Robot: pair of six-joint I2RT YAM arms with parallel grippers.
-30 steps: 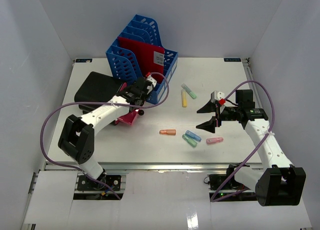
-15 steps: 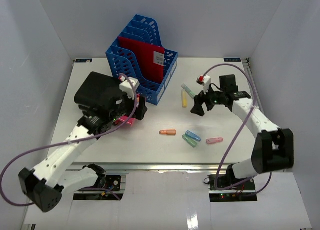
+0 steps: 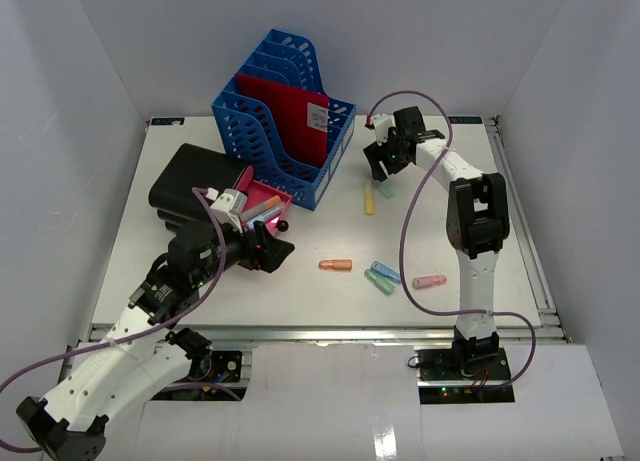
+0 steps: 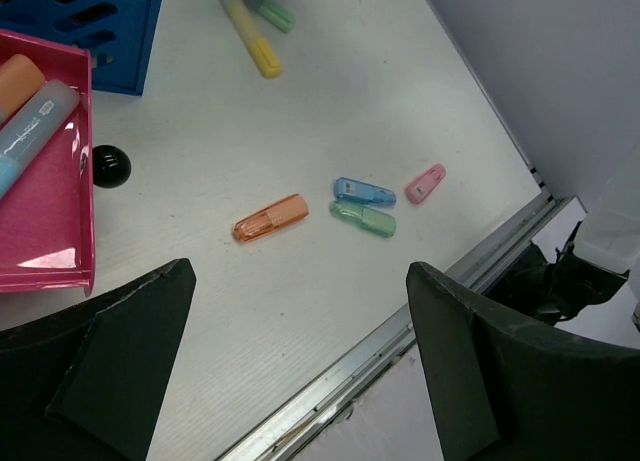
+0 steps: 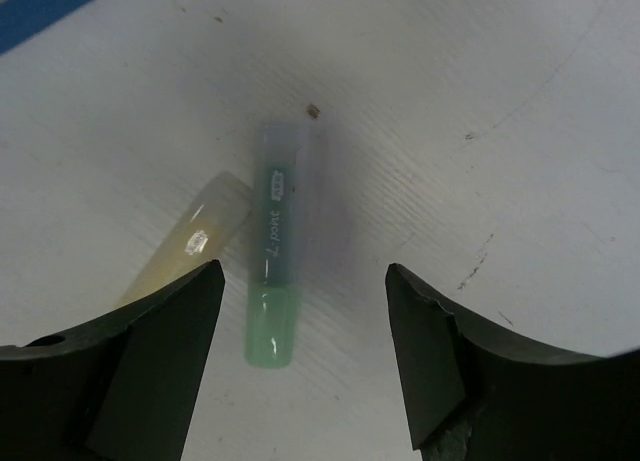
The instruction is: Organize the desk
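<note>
Right wrist view looks straight down between the right gripper, whose fingers are spread wide and hold nothing. A green highlighter lies in the gap, touching neither finger, with a yellow highlighter angled beside it. From above, this claw hovers just right of the blue file rack, low over the desk. The desk lies flat, filling the floor of the white enclosure. Its long axis runs left to right, and its railed front edge is on the arms' side. The left gripper is also wide open and empty, out in front of the rack on the near side. The rack's slots hold a red folder, standing upright. A pink tray just in front of the rack holds an orange marker and a pale blue marker, and a small black ball lies just outside its rim. Farther in front of the rack, loose on the desk, lie an orange highlighter, a blue highlighter, a short green highlighter and a pink highlighter. The blue and short green ones lie side by side.
</note>
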